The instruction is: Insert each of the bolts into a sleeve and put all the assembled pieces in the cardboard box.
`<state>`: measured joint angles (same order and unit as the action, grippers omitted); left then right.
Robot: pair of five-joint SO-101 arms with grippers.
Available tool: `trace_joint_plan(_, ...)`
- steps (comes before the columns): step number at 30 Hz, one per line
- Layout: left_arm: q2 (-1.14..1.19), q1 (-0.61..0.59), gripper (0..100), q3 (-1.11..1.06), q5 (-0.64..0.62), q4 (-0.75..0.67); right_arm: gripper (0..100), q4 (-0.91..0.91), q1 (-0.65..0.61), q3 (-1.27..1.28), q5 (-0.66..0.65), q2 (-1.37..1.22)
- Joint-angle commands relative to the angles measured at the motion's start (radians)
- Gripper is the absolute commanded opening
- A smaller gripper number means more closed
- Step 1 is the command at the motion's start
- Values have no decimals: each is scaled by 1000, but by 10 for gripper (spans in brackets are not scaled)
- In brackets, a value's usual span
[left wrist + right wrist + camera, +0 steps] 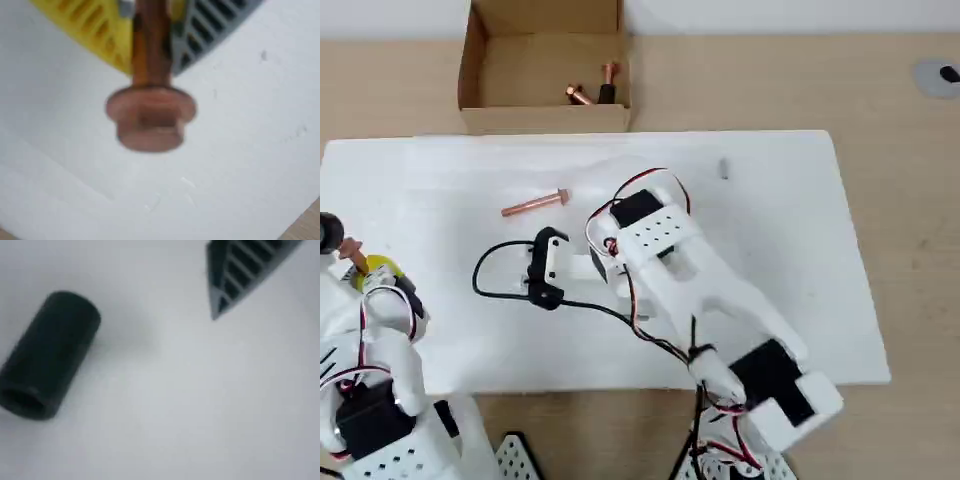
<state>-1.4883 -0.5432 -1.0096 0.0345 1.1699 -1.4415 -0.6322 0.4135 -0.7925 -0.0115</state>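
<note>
My left gripper (150, 30) is shut on the shank of a copper bolt (150, 117), whose flanged head sticks out free over the white board; it sits at the board's left edge (365, 268). A black sleeve (50, 355) lies on its side on the board, apart from the grey fingertip (222, 302) of my right gripper, which is open with nothing held. The right arm (655, 235) hangs over the board's middle. Another loose copper bolt (535, 203) lies on the board beyond it. The cardboard box (475, 70) at the back holds two bolts, one in a black sleeve (605, 92).
The white board (790, 250) covers most of the wooden table. A dark round object (328, 232) sits at the far left edge, close to the held bolt. A black cable (490, 270) loops beside the right arm. The board's right half is partly under the right arm.
</note>
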Motion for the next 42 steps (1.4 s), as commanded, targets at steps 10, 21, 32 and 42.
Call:
trace_joint_plan(10,-13,-9,9,15,6,-2,374,51,70,-65,-18,-157)
trace_joint_plan(21,-13,-9,9,15,6,-6,186,-44,76,-171,-17,-180)
trace_joint_plan(32,-13,-9,9,15,8,-3,259,-175,76,-282,-46,-111)
trace_joint_plan(42,-134,-6,8,-26,8,-2,300,-265,36,-269,71,81)
